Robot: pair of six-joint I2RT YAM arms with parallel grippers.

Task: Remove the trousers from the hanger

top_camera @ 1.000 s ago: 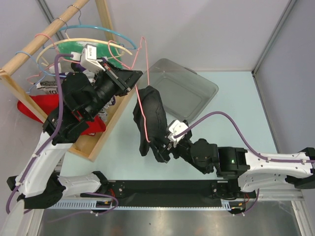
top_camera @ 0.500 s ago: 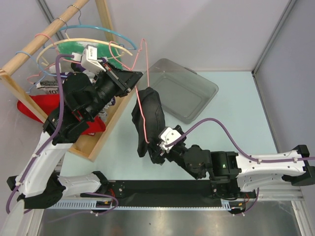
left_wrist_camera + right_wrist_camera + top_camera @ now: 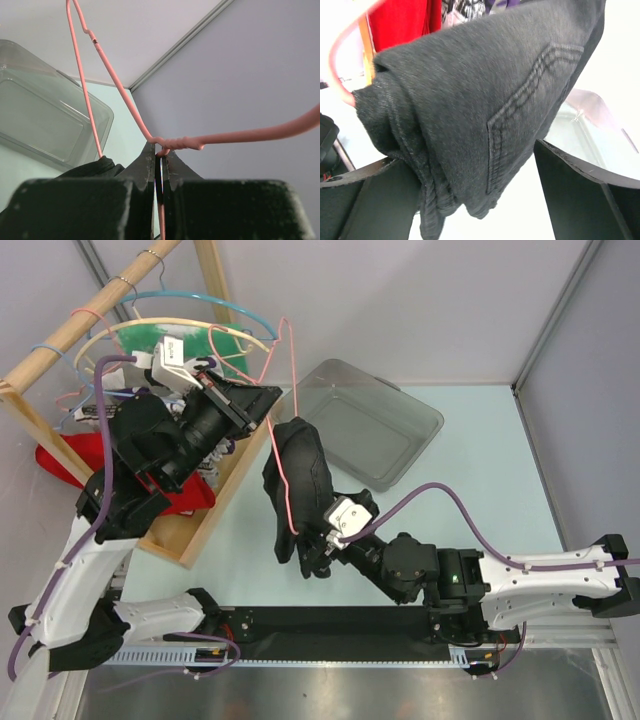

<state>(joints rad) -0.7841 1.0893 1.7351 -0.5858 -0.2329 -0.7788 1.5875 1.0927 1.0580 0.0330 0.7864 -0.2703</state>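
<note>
The pink wire hanger hangs in the air with the black trousers draped over its bar, legs down. My left gripper is shut on the hanger's wire just below the twisted neck, which the left wrist view shows pinched between the jaws. My right gripper is at the trousers' lower end. In the right wrist view it is open, its fingers standing wide on both sides of the hanging hem; the left finger touches the fabric and a gap shows on the right.
A clear plastic bin lies on the table behind the trousers. At the left stands a wooden rack with a blue hanger, a cream hanger, a red cloth and patterned garments.
My right gripper has risen a little and edged left, at the trousers' lower end. The left arm has shifted slightly left, and hanger and trousers have swung with it.
</note>
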